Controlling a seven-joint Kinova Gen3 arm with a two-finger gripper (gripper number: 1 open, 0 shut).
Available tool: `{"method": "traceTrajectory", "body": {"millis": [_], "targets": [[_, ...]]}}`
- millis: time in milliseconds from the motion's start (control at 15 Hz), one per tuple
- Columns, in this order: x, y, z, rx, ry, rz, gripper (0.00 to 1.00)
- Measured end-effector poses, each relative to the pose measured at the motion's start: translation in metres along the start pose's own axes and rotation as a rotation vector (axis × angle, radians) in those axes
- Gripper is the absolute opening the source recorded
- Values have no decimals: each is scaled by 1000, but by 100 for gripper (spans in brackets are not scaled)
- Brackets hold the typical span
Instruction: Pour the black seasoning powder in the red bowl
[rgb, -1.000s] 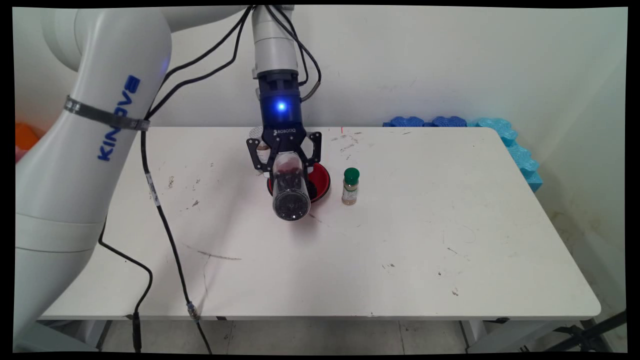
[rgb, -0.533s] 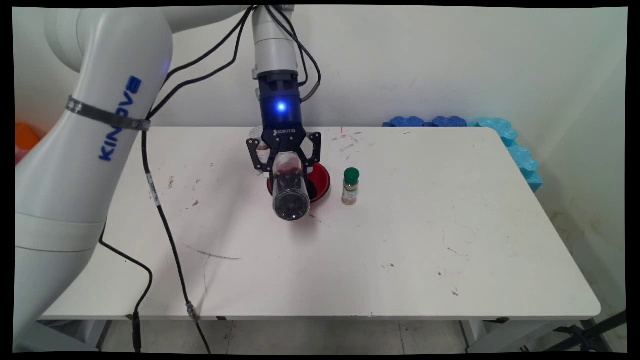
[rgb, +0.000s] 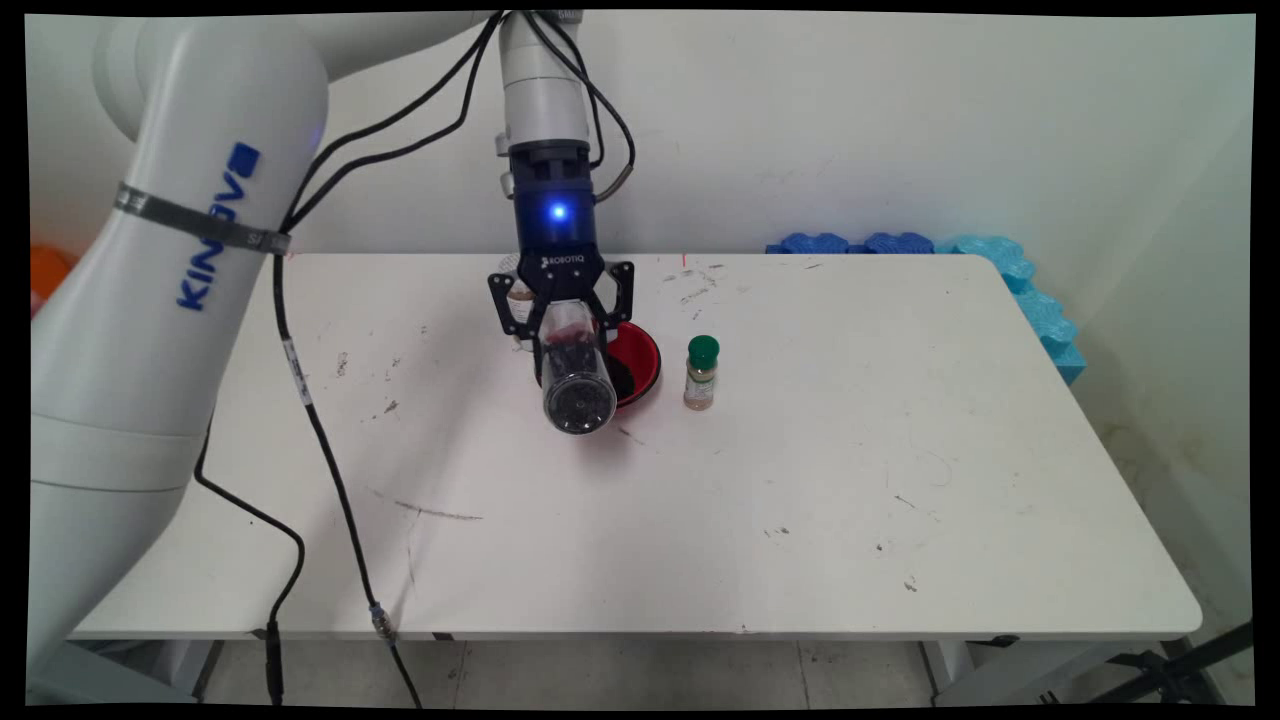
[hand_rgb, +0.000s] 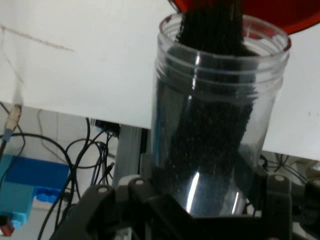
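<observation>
We're watching the gripper (rgb: 562, 318) just above the middle of the frame, and over the last second it has slid a touch to the left and a shade upward. The clear jar (rgb: 576, 375) it carries has gone with it, so the jar's base now sits slightly higher and further left than it did a moment back. The red bowl (rgb: 640, 360) shows a little more of its right side as a result. The tilt looks about the same to us: the jar lies tipped over, its base toward the near camera and its mouth toward the bowl.

No task was given, so we can only say the tipped pose is being kept while the hand drifts.

Now the jaws: they're closed around the jar's body, one finger on each side, pinching it firmly. In the hand view the jar (hand_rgb: 215, 120) rises from the black linkage at the bottom edge, with dark grains heaped along its length up to the open mouth. The mouth reaches the bowl's red rim (hand_rgb: 280, 15) at the top of that picture, and dark grains appear to be spilling past the lip there.

Right of the bowl stands a small green-capped bottle (rgb: 702, 373), upright and apart from it. A white-capped container (rgb: 517, 285) peeks out behind the gripper, upper centre.
</observation>
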Motion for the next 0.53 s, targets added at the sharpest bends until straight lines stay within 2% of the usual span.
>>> {"method": "traceTrajectory", "body": {"millis": [267,533], "targets": [[0,3,0,-5,-7,7,0],[-12,12,3,-22,-27,85,0]]}}
